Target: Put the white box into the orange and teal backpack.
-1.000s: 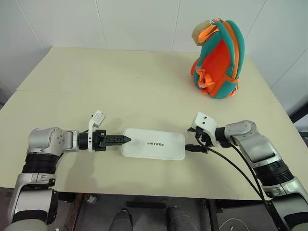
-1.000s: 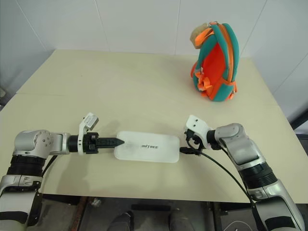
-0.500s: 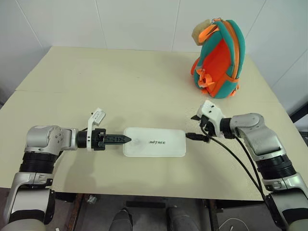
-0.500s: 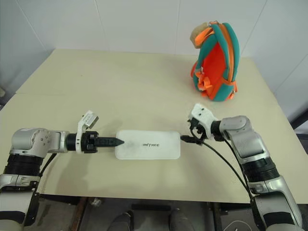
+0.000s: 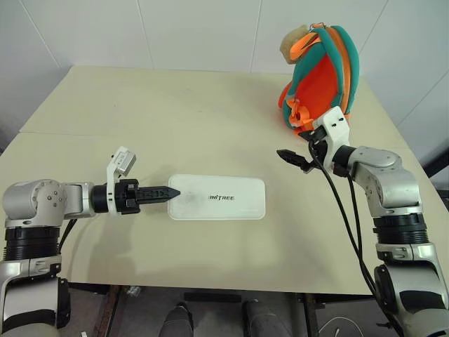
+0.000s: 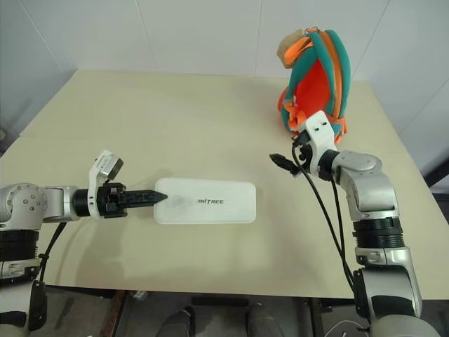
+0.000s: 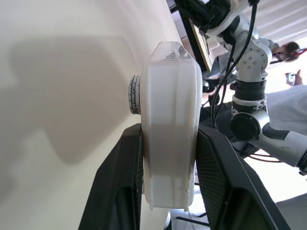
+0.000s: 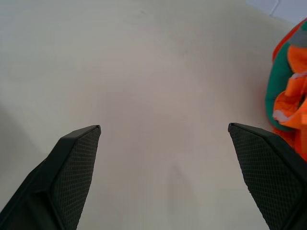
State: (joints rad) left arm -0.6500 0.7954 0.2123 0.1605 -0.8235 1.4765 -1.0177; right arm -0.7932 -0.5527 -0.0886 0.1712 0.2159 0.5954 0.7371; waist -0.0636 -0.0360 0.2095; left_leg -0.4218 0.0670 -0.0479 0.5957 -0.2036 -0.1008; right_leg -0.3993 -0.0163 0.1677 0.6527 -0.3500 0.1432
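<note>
The white box [image 5: 217, 198], flat with dark lettering, lies lengthwise near the table's front. My left gripper [image 5: 168, 192] is shut on its left end. In the left wrist view both black fingers [image 7: 120, 191] press the box [image 7: 170, 139] edge between them, and a shadow falls on the table beside it. The orange and teal backpack [image 5: 323, 77] stands upright at the back right, with a tan plush piece at its top. My right gripper [image 5: 291, 158] hangs open above the table, just in front of the backpack and clear of the box. Its fingers [image 8: 72, 172] are spread wide, with the backpack [image 8: 288, 96] off to one side.
The cream table [image 5: 175, 112] stretches wide between the box and the backpack. White walls rise behind it. A black cable [image 5: 344, 210] trails from my right wrist down past the table's front edge.
My right gripper has left the box's right end, rising and moving back toward the backpack. My left gripper has drawn the box slightly left and up.
</note>
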